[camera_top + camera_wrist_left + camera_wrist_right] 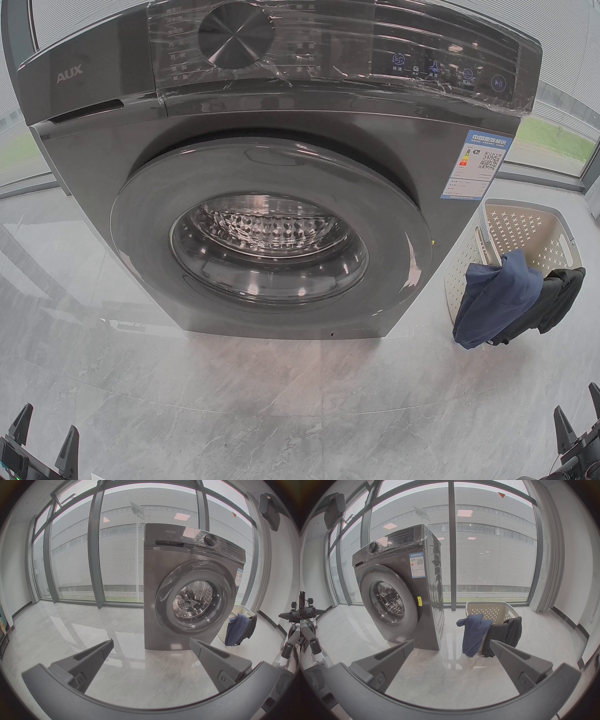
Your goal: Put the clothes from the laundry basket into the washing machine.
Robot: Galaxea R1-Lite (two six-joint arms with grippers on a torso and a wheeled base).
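A grey front-loading washing machine (269, 187) stands ahead of me with its round door (270, 244) shut; it also shows as the washing machine (190, 589) and the washing machine (400, 589). To its right sits a beige laundry basket (531, 234), with a blue garment (497, 300) and a black garment (556, 297) draped over its front rim. The basket (490, 609) holds the blue garment (473, 633) and black garment (506, 633) in the right wrist view too. My left gripper (44, 434) hangs open low at the left, and my right gripper (578, 412) is open low at the right, both empty and well short of the machine.
Glossy grey tile floor (281, 400) stretches between me and the machine. Floor-to-ceiling windows (118, 548) run behind the machine. A white wall (581, 573) stands to the right of the basket.
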